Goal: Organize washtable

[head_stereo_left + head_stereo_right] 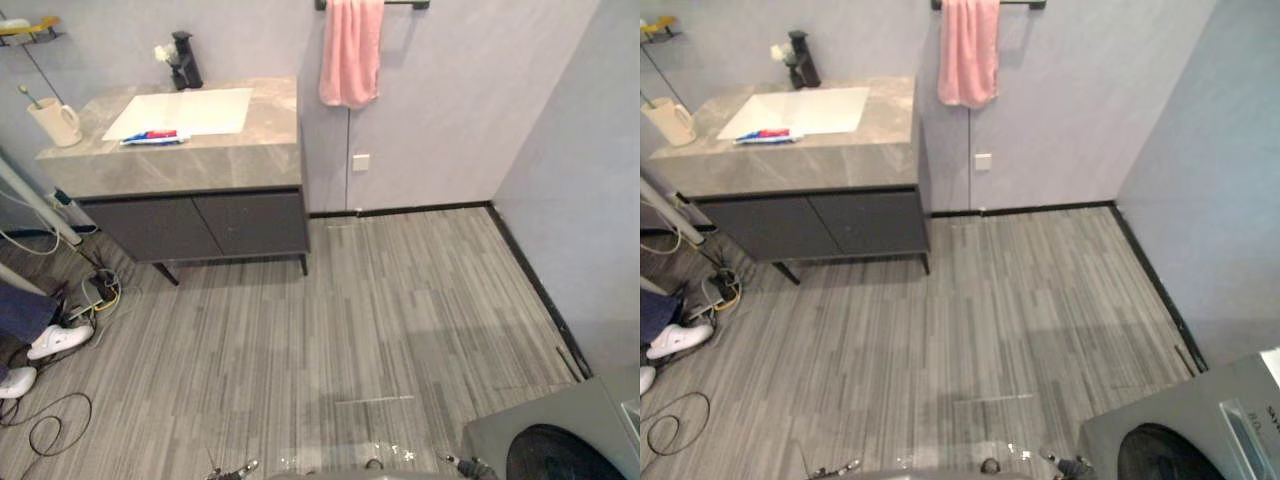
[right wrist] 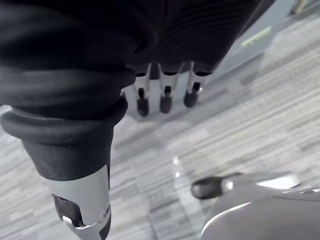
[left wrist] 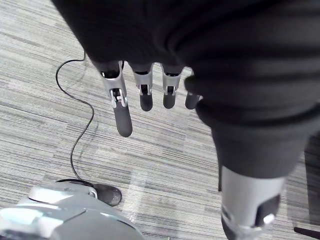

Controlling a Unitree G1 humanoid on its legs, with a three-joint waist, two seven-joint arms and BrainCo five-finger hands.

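Left hand [image 3: 122,117] and right hand [image 2: 165,100] hang with fingers loosely straight, holding nothing, above the floor [image 3: 30,135], probably because the washtable [image 1: 200,170] is well out of reach. A toothpaste tube [image 1: 155,137] lies at the front edge of the basin [image 1: 190,108], and a cup [image 1: 57,123] stands left of the basin.

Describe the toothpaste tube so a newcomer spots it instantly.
Find the grey-topped vanity against the back wall, then its white basin. The toothpaste tube lies flat along the basin's front edge. It is the only blue-and-red item there; the cream mug stands upright at the counter's left end.
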